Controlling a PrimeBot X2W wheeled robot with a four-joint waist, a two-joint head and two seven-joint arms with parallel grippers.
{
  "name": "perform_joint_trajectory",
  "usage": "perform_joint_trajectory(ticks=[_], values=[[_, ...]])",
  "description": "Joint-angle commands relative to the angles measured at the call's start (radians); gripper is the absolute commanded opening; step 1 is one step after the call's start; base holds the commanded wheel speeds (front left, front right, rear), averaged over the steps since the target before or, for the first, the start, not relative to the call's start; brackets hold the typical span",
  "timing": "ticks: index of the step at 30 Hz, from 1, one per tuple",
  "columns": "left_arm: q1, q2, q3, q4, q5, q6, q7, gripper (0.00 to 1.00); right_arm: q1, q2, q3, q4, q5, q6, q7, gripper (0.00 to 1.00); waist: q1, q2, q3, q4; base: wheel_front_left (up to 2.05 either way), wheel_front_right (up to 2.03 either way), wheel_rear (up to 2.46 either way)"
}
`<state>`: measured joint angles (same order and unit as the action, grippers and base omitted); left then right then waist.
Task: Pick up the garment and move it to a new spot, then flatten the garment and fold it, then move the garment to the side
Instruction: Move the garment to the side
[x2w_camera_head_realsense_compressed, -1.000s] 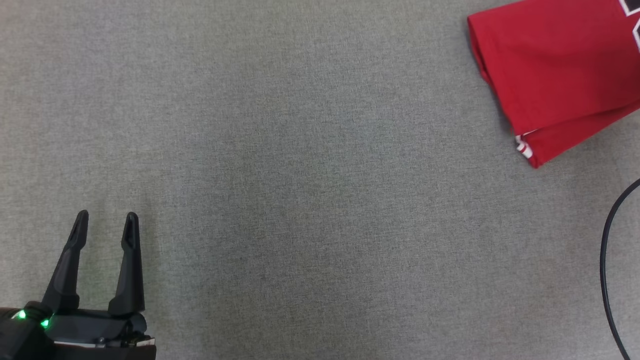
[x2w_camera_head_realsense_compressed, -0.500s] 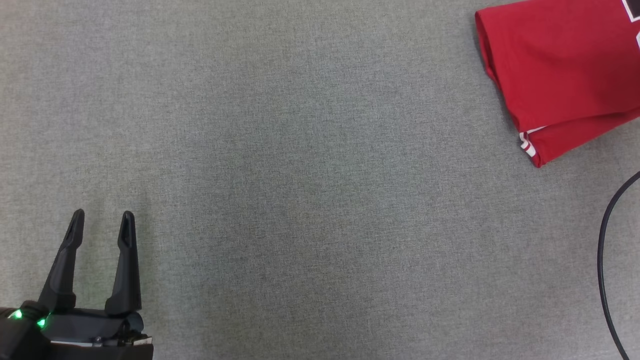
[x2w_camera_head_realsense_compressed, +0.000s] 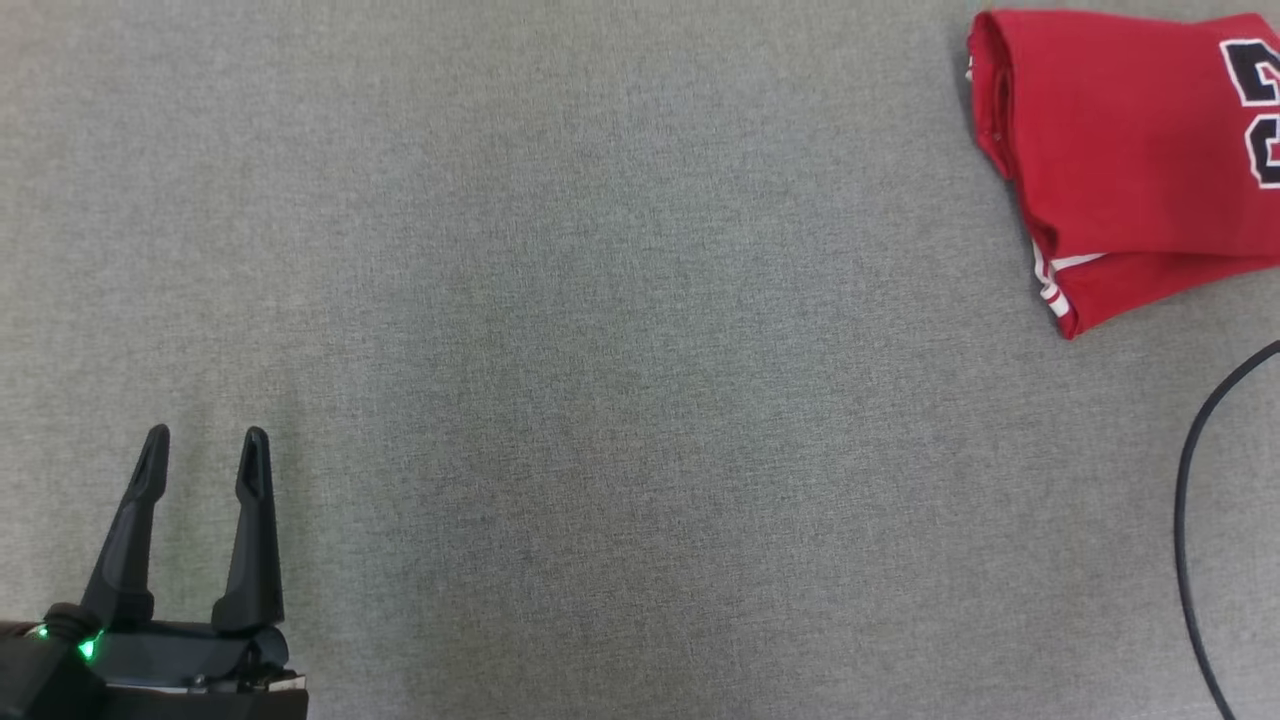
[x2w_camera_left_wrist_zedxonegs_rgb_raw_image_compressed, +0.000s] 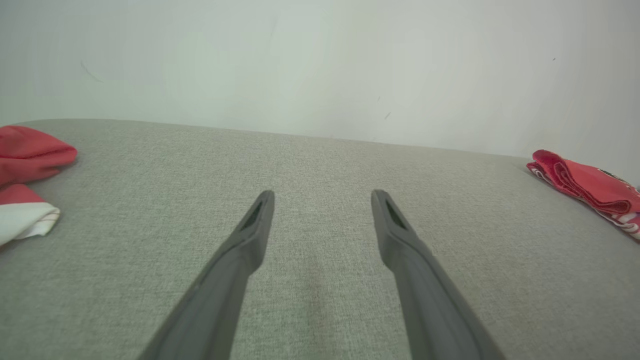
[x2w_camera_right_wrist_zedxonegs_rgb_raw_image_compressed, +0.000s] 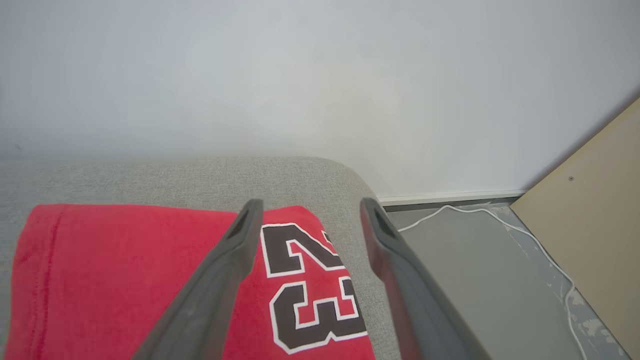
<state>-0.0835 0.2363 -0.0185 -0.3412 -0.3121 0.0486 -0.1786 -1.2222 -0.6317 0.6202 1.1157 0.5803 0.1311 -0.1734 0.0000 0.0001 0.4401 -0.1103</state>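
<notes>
The left jaws stand wide open with nothing in them, their two dark fingers (x2w_camera_head_realsense_compressed: 130, 540) parted over a bare stretch of the grey fabric-covered table (x2w_camera_head_realsense_compressed: 600, 350). The red jersey (x2w_camera_head_realsense_compressed: 1120, 150) lies folded well away from them, ahead and far off to their right, near the table's far right corner. From the left wrist it shows as a low red heap (x2w_camera_left_wrist_zedxonegs_rgb_raw_image_compressed: 585, 185) out past the right fingertip. A bundle of red and white cloth (x2w_camera_left_wrist_zedxonegs_rgb_raw_image_compressed: 27, 170) sits well off to the other side of those jaws. The right jaws are also spread wide and grip nothing. They hang over the jersey (x2w_camera_right_wrist_zedxonegs_rgb_raw_image_compressed: 125, 280), whose black number 23 (x2w_camera_right_wrist_zedxonegs_rgb_raw_image_compressed: 310, 285), edged in white, shows in the gap between the fingers (x2w_camera_right_wrist_zedxonegs_rgb_raw_image_compressed: 225, 270). The fingertips do not touch the cloth. Past the right fingertip the table's rounded corner drops to a grey floor (x2w_camera_right_wrist_zedxonegs_rgb_raw_image_compressed: 460, 280), where a thin white cable (x2w_camera_right_wrist_zedxonegs_rgb_raw_image_compressed: 500, 215) runs along beside a leaning wooden board (x2w_camera_right_wrist_zedxonegs_rgb_raw_image_compressed: 590, 200). A plain pale wall (x2w_camera_right_wrist_zedxonegs_rgb_raw_image_compressed: 300, 75) stands beyond both pairs of jaws. A black cable (x2w_camera_head_realsense_compressed: 1190, 500) curves across the table near its right edge, nearer than the jersey.
</notes>
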Motion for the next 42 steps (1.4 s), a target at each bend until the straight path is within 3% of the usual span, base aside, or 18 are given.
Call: perform_joint_trajectory(ticks=[1, 14, 19, 31, 42], values=[[0.009, -0.002, -0.003, 0.008, -0.002, 0.004, -0.008, 1.0, -0.009, 0.016, -0.004, -0.002, -0.005, -0.001, -0.018, 1.0, 0.0, -0.0001, -0.017, 0.0, 0.0, 0.0, 0.0], [0.059, -0.035, -0.008, 0.082, -0.027, 0.014, -0.044, 1.0, 0.13, 0.075, -0.053, -0.127, 0.049, -0.001, -0.091, 1.0, 0.0, -0.0001, -0.154, 0.009, 0.0, 0.0, 0.0], [0.083, -0.048, -0.007, 0.115, -0.036, 0.018, -0.055, 1.0, 0.235, 0.09, -0.107, -0.242, 0.059, -0.001, -0.092, 1.0, 0.0, -0.0001, -0.216, 0.011, 0.0, 0.0, 0.0], [0.137, -0.071, -0.006, 0.16, -0.043, 0.025, -0.071, 1.0, 0.565, 0.18, -0.314, -0.541, -0.068, -0.001, -0.092, 1.0, 0.0, -0.0001, -0.312, 0.035, 0.0, 0.0, 0.0], [0.175, -0.083, -0.028, 0.179, -0.045, 0.021, -0.078, 1.0, 0.927, 0.349, -0.496, -0.852, -0.204, -0.001, -0.092, 1.0, 0.0, -0.0001, -0.356, 0.085, 0.0, 0.0, 0.0]])
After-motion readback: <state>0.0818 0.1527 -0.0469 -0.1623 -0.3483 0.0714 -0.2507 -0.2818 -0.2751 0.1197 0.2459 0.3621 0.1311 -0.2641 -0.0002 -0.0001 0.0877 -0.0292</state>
